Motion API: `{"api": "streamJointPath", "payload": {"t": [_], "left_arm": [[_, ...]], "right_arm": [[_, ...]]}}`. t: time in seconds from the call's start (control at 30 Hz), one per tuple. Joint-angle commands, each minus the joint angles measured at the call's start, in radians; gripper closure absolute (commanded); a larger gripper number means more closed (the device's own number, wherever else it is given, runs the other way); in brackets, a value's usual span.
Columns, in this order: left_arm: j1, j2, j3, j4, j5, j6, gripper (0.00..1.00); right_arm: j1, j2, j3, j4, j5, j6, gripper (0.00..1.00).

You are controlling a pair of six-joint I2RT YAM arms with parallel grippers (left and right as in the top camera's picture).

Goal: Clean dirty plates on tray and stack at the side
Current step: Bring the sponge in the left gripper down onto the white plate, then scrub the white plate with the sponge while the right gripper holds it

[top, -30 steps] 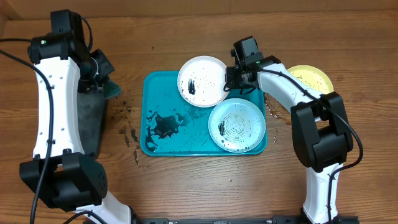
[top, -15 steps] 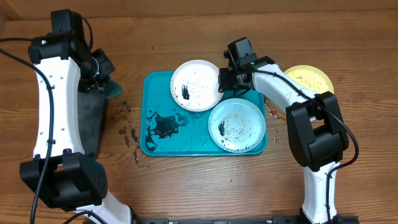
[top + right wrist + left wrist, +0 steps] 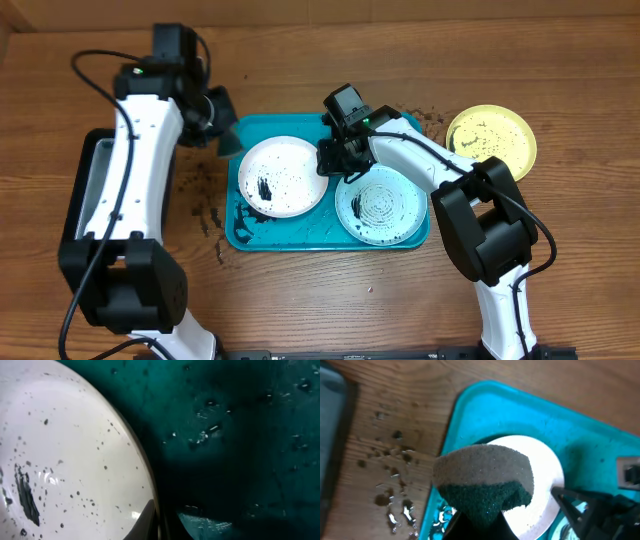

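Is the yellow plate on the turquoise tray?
No, the yellow plate rests on the wooden table, off the tray's right end.

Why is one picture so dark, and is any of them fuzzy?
Right wrist view: the tray is deep in shadow, only the white plate shines bright. Left wrist view: the sponge sits so near that it looks soft. Overhead view: even light, sharp.

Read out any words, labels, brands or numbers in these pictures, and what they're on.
None can be read: the large turquoise plastic tray, the white round plate, the pale teal-rimmed plate, the yellow-green plate and the grey-green sponge carry no text. The plates' black marks are smears.
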Motion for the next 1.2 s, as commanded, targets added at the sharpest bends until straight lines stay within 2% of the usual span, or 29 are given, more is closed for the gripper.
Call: {"api": "streamJointPath", "payload": {"t": [0.0, 0.1, 0.47, 0.57, 0.63, 0.83, 0.93, 1.0, 1.07, 1.17], "left_arm": [[-0.039, -0.011, -0.098, 0.047, 0.019, 0.003, 0.96], [-0.066, -0.011, -0.144, 0.077, 0.025, 0.003, 0.96], [-0.127, -0.006, -0.174, 0.137, 0.013, 0.003, 0.96], [-0.127, 0.007, -0.174, 0.131, 0.023, 0.003, 0.96], [-0.128, 0.029, -0.175, 0.114, 0.061, 0.003, 0.96], [-0.133, 0.081, -0.175, 0.112, 0.074, 0.003, 0.96], [-0.133, 0.09, -0.175, 0.119, 0.057, 0.004, 0.96], [-0.133, 0.098, -0.175, 0.149, 0.039, 0.005, 0.96], [-0.133, 0.109, -0.175, 0.179, 0.04, 0.004, 0.96], [-0.133, 0.14, -0.175, 0.219, 0.059, 0.005, 0.96]], "right_arm": [[0.017, 0.009, 0.03, -0.011, 0.124, 0.071, 0.96], [0.037, 0.009, 0.03, -0.017, 0.191, 0.105, 0.96], [0.09, 0.009, 0.03, 0.009, 0.175, 0.115, 0.96], [0.09, 0.009, 0.03, 0.02, 0.159, 0.185, 0.96], [0.09, 0.009, 0.03, 0.03, 0.157, 0.28, 0.96], [0.088, 0.009, 0.03, 0.047, 0.164, 0.296, 0.96], [0.088, 0.009, 0.03, 0.027, 0.214, 0.356, 0.96], [0.087, 0.009, 0.03, 0.019, 0.218, 0.343, 0.96], [0.087, 0.009, 0.03, 0.023, 0.217, 0.262, 0.96], [0.087, 0.009, 0.03, 0.018, 0.216, 0.251, 0.96]]}}
